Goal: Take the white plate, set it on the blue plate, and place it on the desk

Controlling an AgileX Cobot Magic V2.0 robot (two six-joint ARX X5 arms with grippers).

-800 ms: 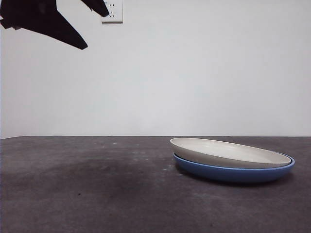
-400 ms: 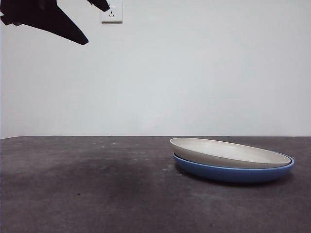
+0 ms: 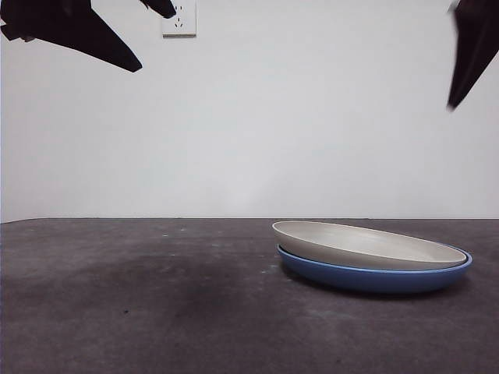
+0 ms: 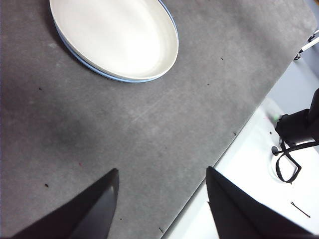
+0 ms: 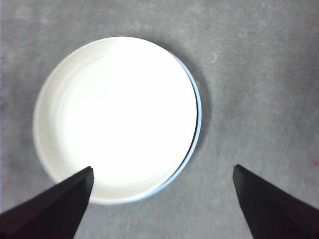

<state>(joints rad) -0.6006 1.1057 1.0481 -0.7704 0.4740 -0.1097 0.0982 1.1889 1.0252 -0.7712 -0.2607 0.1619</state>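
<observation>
A dark, mottled desk (image 3: 156,312) fills the foreground, bare on its left half. At right, the matte cream white plate (image 3: 366,245) sits tilted inside the glossy blue plate (image 3: 374,277). High above, the left gripper (image 4: 162,199) and the right gripper (image 5: 162,199) hang wide apart, empty.
</observation>
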